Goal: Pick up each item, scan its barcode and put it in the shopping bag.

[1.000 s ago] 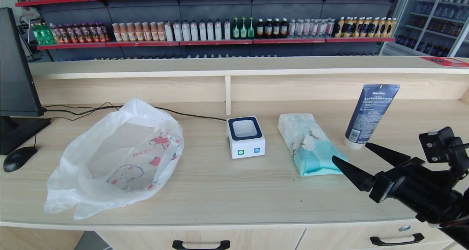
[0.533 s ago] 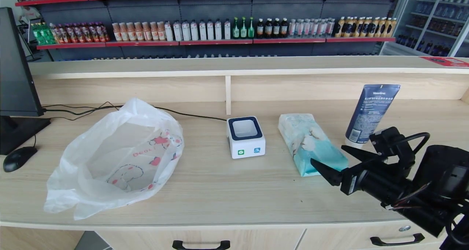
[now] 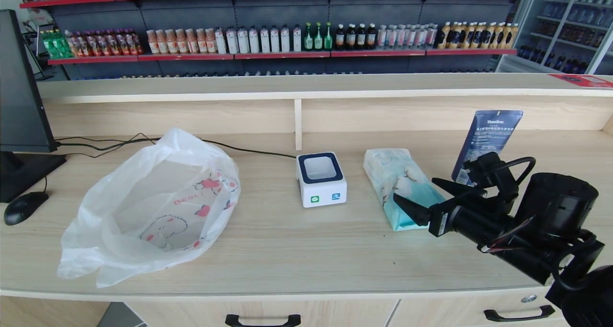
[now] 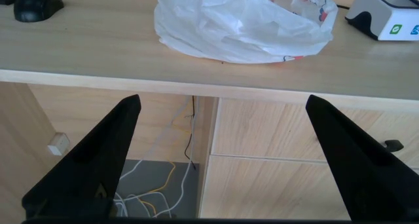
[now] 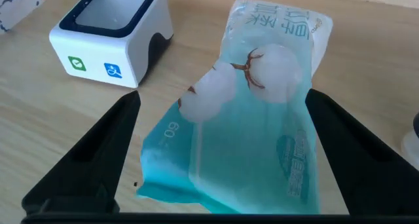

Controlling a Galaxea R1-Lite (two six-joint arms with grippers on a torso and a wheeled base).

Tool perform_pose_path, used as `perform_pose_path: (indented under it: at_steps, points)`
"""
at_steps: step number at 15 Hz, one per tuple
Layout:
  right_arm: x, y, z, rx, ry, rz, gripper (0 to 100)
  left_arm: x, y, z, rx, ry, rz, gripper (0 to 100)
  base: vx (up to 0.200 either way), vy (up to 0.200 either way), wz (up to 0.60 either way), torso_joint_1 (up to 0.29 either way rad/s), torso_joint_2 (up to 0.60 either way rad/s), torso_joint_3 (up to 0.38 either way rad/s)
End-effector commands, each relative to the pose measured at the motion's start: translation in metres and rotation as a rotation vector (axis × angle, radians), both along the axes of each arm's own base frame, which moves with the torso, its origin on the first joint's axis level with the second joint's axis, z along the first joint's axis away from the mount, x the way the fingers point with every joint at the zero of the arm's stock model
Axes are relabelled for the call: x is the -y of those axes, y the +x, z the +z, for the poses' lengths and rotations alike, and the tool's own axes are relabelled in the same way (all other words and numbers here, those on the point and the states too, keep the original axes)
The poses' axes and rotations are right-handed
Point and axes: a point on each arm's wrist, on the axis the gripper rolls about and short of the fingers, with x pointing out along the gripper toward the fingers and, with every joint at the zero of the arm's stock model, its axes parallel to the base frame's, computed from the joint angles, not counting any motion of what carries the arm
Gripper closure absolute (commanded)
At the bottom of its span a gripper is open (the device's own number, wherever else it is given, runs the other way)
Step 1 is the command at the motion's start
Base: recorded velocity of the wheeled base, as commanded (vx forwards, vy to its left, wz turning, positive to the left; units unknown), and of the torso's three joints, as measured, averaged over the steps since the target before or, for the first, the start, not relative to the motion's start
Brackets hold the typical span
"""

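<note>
Wide open and empty, the right pincer [image 3: 414, 189] hovers over the near end of the pack [image 3: 393, 173] lying flat on the bench [image 3: 297, 255]; pinching only its soft wrap may let it slip

Three cameras on one checkout counter [image 3: 287, 255]: one high and wide, two low and close
From the head, looking forward and down across the whole counter, taking in shopping bag [image 3: 153, 207], scanner [image 3: 321, 178], tissue pack [image 3: 383, 166] and the right gripper [image 3: 414, 189] at the pack's near end, with store shelves [image 3: 287, 39] far behind. From the left wrist, out in front of the counter's front edge, facing it between widely spread fingers [image 4: 98, 158], catching drawer fronts [image 4: 275, 178], bag, scanner corner and a mouse [image 4: 38, 6]. From the right wrist, very close over the pack, facing down and forward, scanner just beyond; sharing scanner with both other views, pack with the head view
</note>
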Motion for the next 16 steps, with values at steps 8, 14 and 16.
perform_pose_path:
  at_steps: [8, 14, 16]
  points:
    - [-0.003, 0.038, 0.080, -0.242, -0.021, -0.056, 0, 0.000, 0.000, 0.000, 0.000, 0.000, 0.001, 0, 0.000, 0.000, 0.00, 0.000, 0.00, 0.000]
    - [-0.012, 0.065, 0.069, -0.444, -0.037, -0.083, 0, 0.000, 0.000, 0.000, 0.000, 0.000, 0.001, 0, 0.000, 0.000, 0.00, 0.000, 0.00, 0.000]
    - [-0.011, 0.064, 0.063, -0.488, -0.060, -0.104, 0, 0.000, 0.000, 0.000, 0.000, 0.000, 0.001, 0, 0.000, 0.000, 0.00, 0.000, 0.00, 0.000]
